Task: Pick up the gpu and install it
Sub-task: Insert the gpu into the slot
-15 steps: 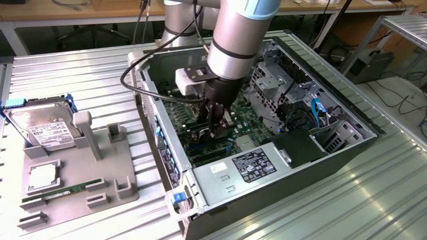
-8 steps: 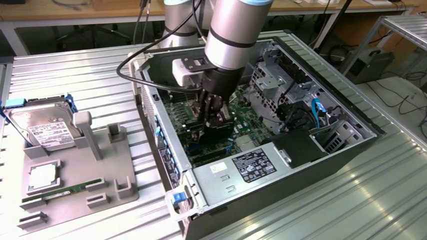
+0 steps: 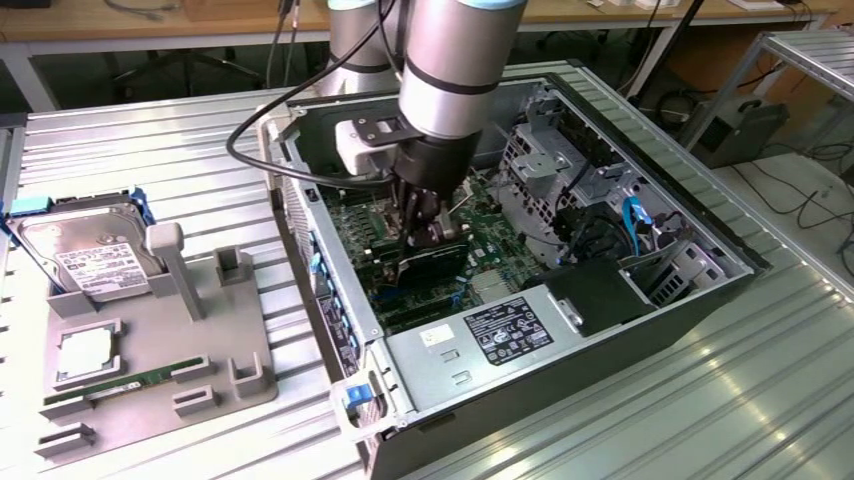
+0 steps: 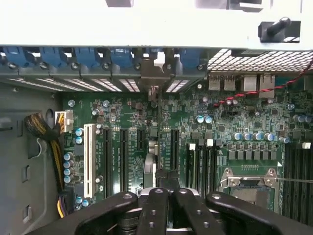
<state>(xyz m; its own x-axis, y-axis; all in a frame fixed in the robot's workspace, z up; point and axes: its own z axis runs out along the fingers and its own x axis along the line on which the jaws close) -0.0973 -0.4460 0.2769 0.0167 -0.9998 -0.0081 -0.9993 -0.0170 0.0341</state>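
Note:
My gripper (image 3: 430,232) reaches down into the open computer case (image 3: 694,300) and is shut on the gpu (image 3: 438,265), a thin black card held on edge just above the green motherboard (image 3: 501,235). In the wrist view the gpu (image 4: 152,152) appears edge-on as a narrow strip running from my gripper (image 4: 166,196) towards the rear slot openings, and its silver end bracket (image 4: 154,78) lies against the case's back wall. The card stands over the row of black expansion slots (image 4: 122,156). Whether it is seated in a slot is hidden.
A grey fixture tray (image 3: 200,340) on the exterior view's left holds a silver hard drive (image 3: 87,255), a CPU (image 3: 83,352) and a green memory stick (image 3: 120,385). Inside the case are a drive cage (image 3: 547,160), blue cables (image 3: 634,215) and a silver-grey power supply (image 3: 607,295). A CPU socket (image 4: 249,178) lies beside the slots.

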